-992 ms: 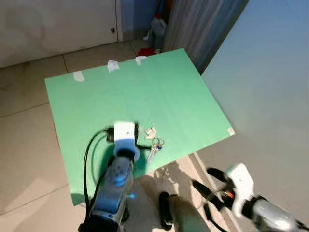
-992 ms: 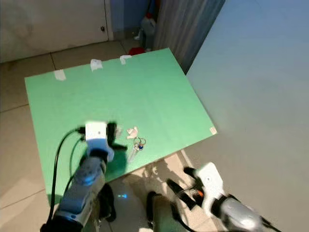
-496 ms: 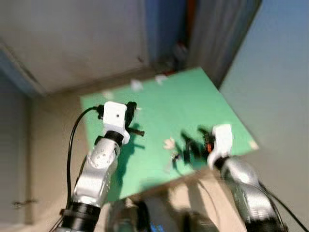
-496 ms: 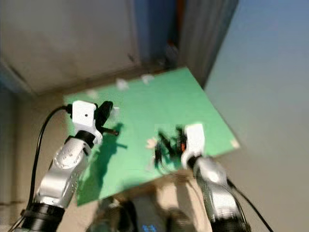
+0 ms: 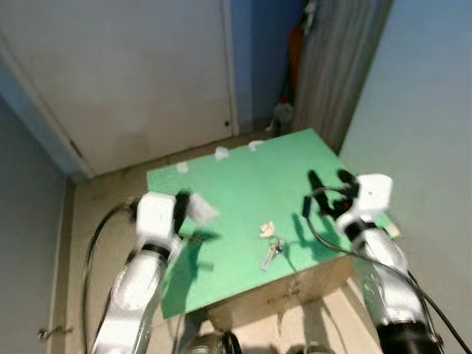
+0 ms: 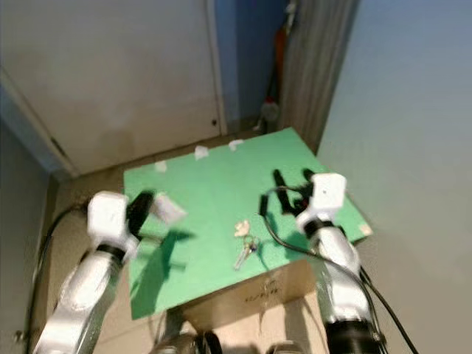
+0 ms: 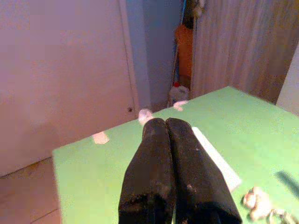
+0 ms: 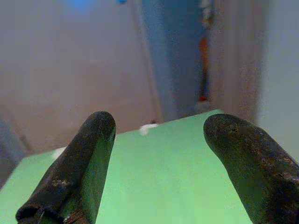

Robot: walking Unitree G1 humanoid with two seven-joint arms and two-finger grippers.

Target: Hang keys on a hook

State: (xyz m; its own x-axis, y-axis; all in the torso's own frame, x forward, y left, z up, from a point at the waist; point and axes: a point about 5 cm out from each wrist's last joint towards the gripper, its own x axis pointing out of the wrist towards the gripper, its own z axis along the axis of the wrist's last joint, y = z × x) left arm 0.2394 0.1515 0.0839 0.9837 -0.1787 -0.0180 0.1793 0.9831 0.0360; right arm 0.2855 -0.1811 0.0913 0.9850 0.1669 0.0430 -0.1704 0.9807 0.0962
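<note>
Right gripper (image 5: 327, 179) raised, spread, left gripper (image 7: 167, 123) closed

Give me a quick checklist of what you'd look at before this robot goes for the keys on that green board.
1. Keys lie free on the green board, near its front edge, nothing on top of them: ok.
2. Right gripper has its fingers apart, ready to close on something: ok.
3. Right gripper is at the keys: not ok, it hangs above the board, off to their right.
4. Left gripper has its fingers pressed together, holding a thin white item: ok if it stays idle.
5. Small pale object sits just behind the keys and might get nudged: cannot tell what it is.
6. Hook to hang the keys on has been located: cannot tell.
</note>
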